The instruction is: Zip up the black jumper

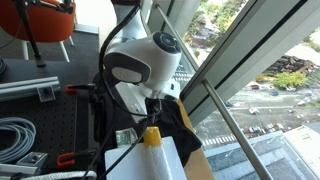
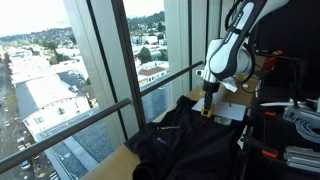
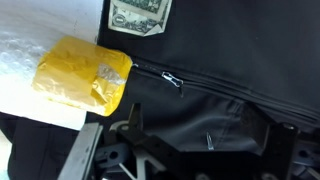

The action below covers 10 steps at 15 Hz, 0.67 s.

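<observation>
The black jumper [image 2: 190, 145] lies rumpled on the table by the window and also shows in an exterior view [image 1: 178, 118]. In the wrist view the jumper [image 3: 230, 60] fills most of the frame. Its zip line runs across, with a small pale zip pull [image 3: 173, 80] near the yellow object. A second pale pull [image 3: 208, 143] lies between my fingers. My gripper [image 3: 205, 130] is open and empty, just above the cloth. It hangs over the jumper's end in both exterior views [image 2: 209, 100] [image 1: 155, 105].
A yellow crumpled object [image 3: 85, 75] lies on white paper [image 3: 30, 45] beside the jumper. A dollar bill [image 3: 140, 15] lies at the jumper's edge. Window glass and a railing [image 2: 120, 105] border the table. Cables and a black perforated board [image 1: 40, 120] are on the far side.
</observation>
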### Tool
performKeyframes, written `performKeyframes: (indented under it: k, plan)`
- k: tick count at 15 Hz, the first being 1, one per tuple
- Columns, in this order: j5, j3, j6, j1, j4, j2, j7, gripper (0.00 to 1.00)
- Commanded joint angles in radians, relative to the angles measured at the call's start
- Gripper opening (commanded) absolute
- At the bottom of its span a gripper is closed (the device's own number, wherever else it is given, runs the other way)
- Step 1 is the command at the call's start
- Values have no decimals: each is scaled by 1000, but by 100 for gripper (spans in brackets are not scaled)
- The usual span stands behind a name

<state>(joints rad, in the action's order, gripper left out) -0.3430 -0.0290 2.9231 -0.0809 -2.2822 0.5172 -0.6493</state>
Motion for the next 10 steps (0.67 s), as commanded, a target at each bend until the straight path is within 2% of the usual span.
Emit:
performKeyframes:
  k: [1,5,10]
  plan:
    - [194,54,91,62,70,107,122,100]
    - [358,31,117,48,96,165,263,100]
    - [432,53,96,50,69,141,347,100]
